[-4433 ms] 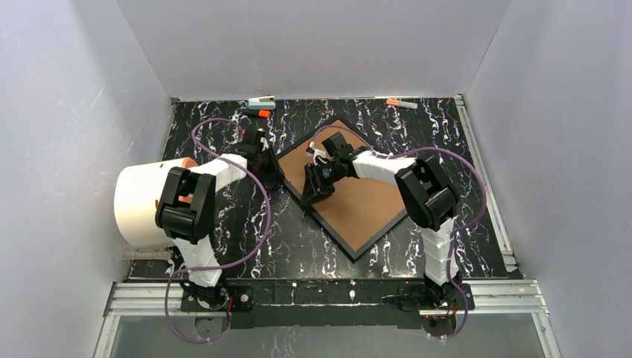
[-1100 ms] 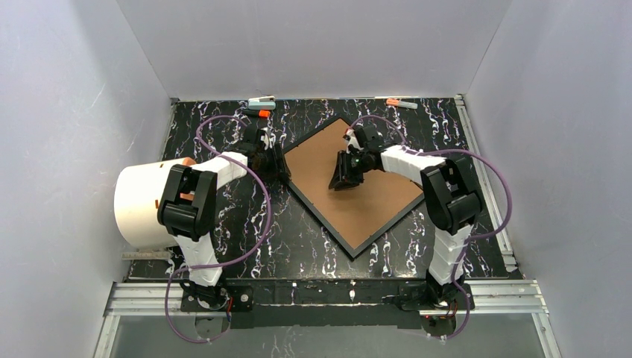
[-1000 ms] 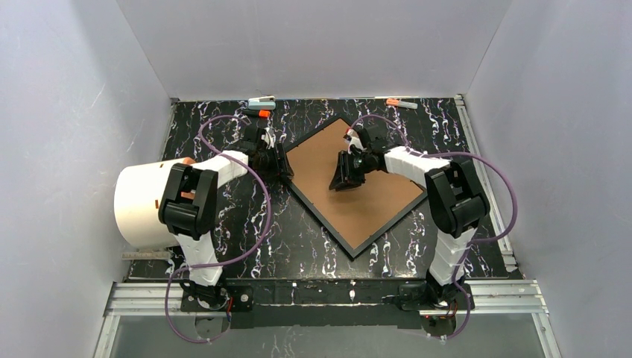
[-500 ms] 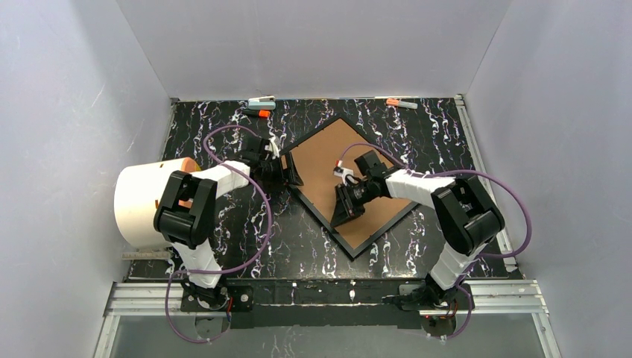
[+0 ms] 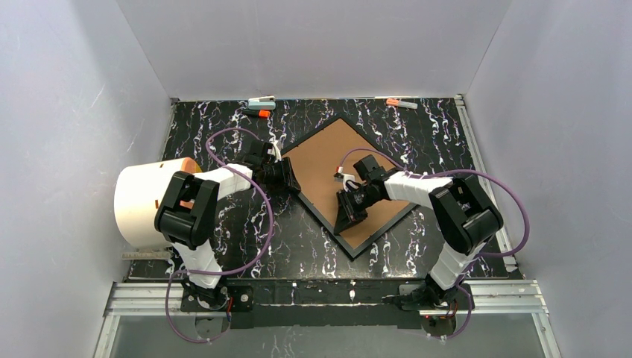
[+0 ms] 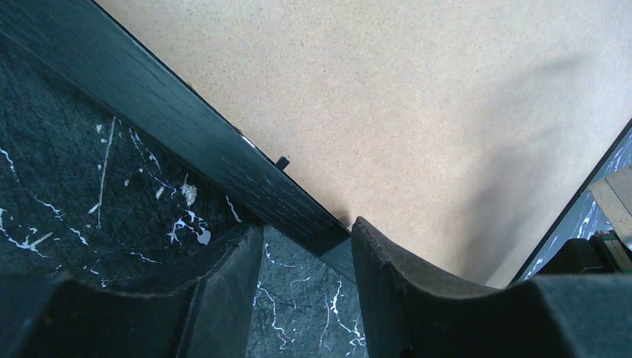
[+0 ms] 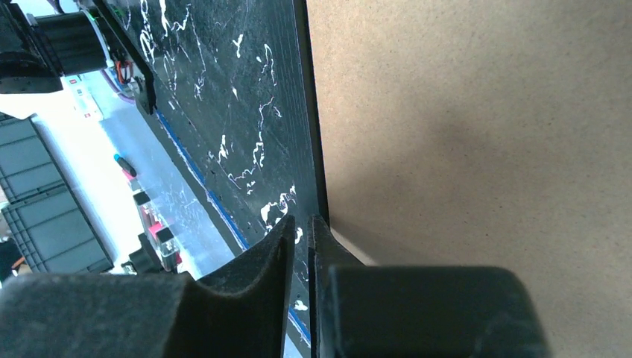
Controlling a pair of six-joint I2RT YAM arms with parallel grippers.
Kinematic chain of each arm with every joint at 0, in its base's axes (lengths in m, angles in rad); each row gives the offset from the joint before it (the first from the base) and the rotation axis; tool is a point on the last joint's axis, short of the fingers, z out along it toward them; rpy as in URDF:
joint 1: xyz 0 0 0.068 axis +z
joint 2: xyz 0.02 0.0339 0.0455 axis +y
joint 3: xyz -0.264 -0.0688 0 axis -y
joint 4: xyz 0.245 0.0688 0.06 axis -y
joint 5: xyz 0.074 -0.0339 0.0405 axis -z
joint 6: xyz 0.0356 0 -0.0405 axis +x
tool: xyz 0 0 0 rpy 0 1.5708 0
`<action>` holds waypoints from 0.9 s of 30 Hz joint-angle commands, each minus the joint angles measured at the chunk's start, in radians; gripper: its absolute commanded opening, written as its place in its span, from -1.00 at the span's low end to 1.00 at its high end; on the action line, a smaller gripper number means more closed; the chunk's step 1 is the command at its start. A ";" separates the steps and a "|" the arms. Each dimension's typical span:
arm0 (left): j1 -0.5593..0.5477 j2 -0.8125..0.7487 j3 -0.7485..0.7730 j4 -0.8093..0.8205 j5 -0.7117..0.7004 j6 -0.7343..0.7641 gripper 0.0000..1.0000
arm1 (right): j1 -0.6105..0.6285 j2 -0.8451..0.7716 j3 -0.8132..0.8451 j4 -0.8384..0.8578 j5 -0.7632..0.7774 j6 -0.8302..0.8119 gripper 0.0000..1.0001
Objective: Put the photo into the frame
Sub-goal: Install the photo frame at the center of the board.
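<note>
The black frame [image 5: 313, 138] lies face down as a diamond in the middle of the table, with the brown backing board [image 5: 328, 160] filling it. The photo is not in view. My left gripper [image 5: 287, 177] is at the frame's left corner. In the left wrist view [image 6: 307, 227] it is open, with the frame's rim [image 6: 186, 127] running in between the fingers and one finger over the board [image 6: 417, 89]. My right gripper [image 5: 349, 212] sits on the frame's lower-left edge. In the right wrist view [image 7: 302, 220] its fingers are nearly together at the rim [image 7: 302, 112], beside the board [image 7: 462, 112].
A large white cylinder [image 5: 141, 201] stands at the left edge, beside my left arm. Small clips [image 5: 261, 101] [image 5: 402, 103] and an orange piece [image 5: 262, 113] lie along the back edge. A metal rail [image 5: 481, 171] runs down the right side. A ruler [image 5: 145, 255] lies near the front left.
My right gripper has moved from near the board's middle down to the frame's lower-left edge. The frame has turned slightly. My left gripper has shifted a little to the right and front.
</note>
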State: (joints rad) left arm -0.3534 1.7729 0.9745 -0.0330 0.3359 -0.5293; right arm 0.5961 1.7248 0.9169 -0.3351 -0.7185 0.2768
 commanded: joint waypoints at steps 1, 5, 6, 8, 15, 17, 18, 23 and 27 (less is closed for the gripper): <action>-0.001 0.027 -0.037 -0.079 -0.072 0.040 -0.08 | 0.005 0.031 0.010 -0.053 0.122 -0.048 -0.59; -0.001 0.028 -0.036 -0.084 -0.081 0.047 -0.08 | 0.005 0.042 0.006 -0.071 0.176 -0.056 -0.63; -0.002 0.028 -0.036 -0.084 -0.083 0.048 -0.09 | 0.005 0.043 0.003 -0.075 0.194 -0.058 -0.64; -0.001 0.027 -0.036 -0.088 -0.093 0.052 -0.09 | 0.006 0.048 -0.007 -0.084 0.234 -0.061 -0.66; 0.002 0.032 -0.025 -0.108 -0.122 0.069 -0.11 | 0.005 0.075 -0.034 -0.100 0.299 -0.048 -0.63; 0.005 0.034 -0.023 -0.110 -0.128 0.071 -0.11 | -0.001 0.078 -0.043 -0.106 0.310 -0.046 -0.62; 0.006 0.035 -0.021 -0.111 -0.129 0.071 -0.11 | -0.006 0.076 -0.049 -0.107 0.309 -0.041 -0.61; 0.017 0.042 -0.015 -0.112 -0.130 0.074 -0.12 | -0.044 0.047 -0.082 -0.101 0.295 -0.027 -0.54; 0.023 0.048 -0.008 -0.112 -0.130 0.077 -0.13 | -0.071 0.029 -0.087 -0.106 0.291 -0.024 -0.49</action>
State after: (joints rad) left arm -0.3546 1.7752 0.9791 -0.0414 0.3229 -0.5102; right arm 0.5671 1.7252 0.8963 -0.3370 -0.6960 0.3244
